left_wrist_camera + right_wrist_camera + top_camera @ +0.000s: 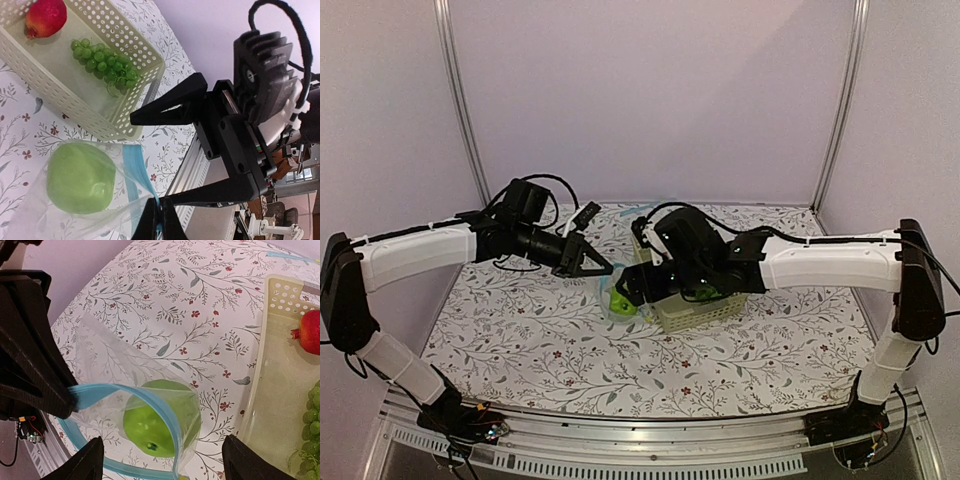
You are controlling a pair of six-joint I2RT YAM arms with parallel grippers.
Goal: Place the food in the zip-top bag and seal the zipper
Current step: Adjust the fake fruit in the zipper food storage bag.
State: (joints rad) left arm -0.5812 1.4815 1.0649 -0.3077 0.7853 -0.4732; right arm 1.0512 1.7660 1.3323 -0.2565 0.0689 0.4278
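**Top external view**
- The left gripper (pixel 595 266) and the right gripper (pixel 632 287) meet over the middle of the flower-patterned table (pixel 520 340), just left of the pale basket (pixel 715 312).
- The zip-top bag (pixel 617 303) lies beneath both grippers and shows a green patch inside. Finger detail is too small to read in this view.

**Left wrist view**
- The left gripper's fingers are clenched on the zipper (pixel 131 175), the light blue strip at the bag's mouth.
- The green apple (pixel 80 177) sits inside the bag, on the table just beside the basket wall.
- The right gripper is released. Its fingers are spread wide, one tip near the basket corner and the other close to the left gripper's tips, with nothing gripped.
- The basket holds the red fruit (pixel 46 17) and a bunch of green grapes (pixel 102 62), lying apart from each other.

**Right wrist view**
- The right gripper's fingers (pixel 87 462) stand wide apart at the lower edge and hold nothing.
- Between them lies the green apple, enclosed in the clear bag.
- The zipper arches over the apple in an open loop, so the mouth is unsealed.
- The left gripper pinches the strip at the left side.
- The red fruit rests in the basket at the right edge, outside the bag.
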